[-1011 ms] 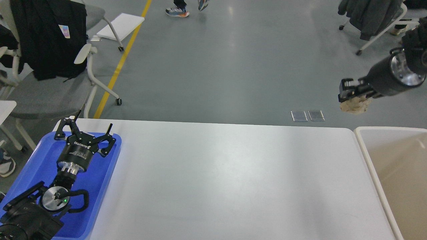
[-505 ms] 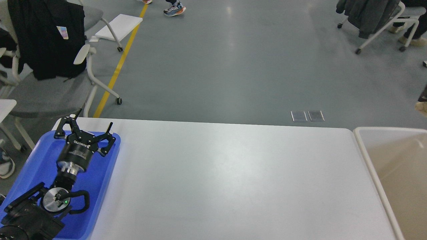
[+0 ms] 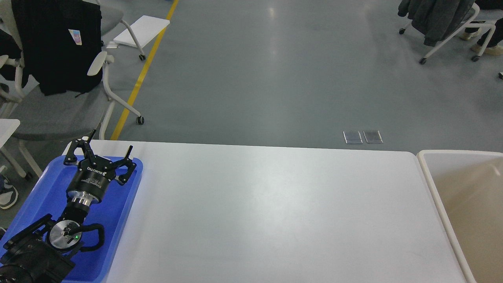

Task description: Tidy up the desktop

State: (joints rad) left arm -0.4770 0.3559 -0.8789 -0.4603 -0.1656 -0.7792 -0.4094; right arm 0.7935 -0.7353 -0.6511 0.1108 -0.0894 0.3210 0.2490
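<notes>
The desktop [image 3: 267,212] is a wide, glossy white tabletop with rounded corners and fills the lower part of the head view. Nothing lies on its bare white surface. My left gripper [image 3: 108,146] is open and empty, its fingers spread above the far end of the blue plastic tray [image 3: 35,200] at the table's left edge. My right arm and its gripper are out of view.
A cream-coloured bin with a white rim [image 3: 432,184] stands against the table's right end. Grey chairs [image 3: 59,114] with a black jacket stand to the far left, another chair [image 3: 452,31] at the far right. A yellow floor line [image 3: 137,78] runs behind the table.
My right arm, which held a crumpled beige lump above the bin's far side a second ago, has swung out of view to the right. The left arm has not moved.
</notes>
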